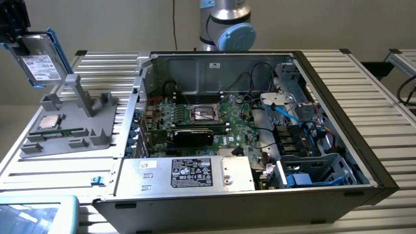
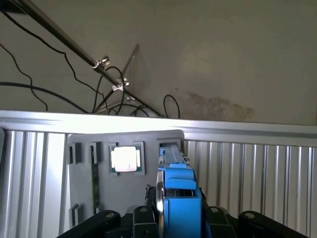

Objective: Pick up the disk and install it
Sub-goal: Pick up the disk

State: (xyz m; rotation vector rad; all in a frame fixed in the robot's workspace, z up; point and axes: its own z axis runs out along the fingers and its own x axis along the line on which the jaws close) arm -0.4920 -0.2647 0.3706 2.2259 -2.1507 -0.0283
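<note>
Hanging in the air, the disk (image 1: pixel 40 61) stands long axis near upright, directly below the jaws, which clamp its blue carrier (image 2: pixel 181 203). Grey fixture (image 1: pixel 97 139) sits underneath; open computer case (image 1: pixel 195 66) lies toward the exterior view's right.

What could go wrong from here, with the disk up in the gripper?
1. The gripper clamps the disk by one end, and it hangs tilted; it may slip or twist in the grip.
2. The disk hangs close to the posts of the grey holder; a low sideways move could clip them or disturb the CPU chip lying on that holder.
3. A blue cable crosses the open case; the disk's carrier frame could snag it.
</note>
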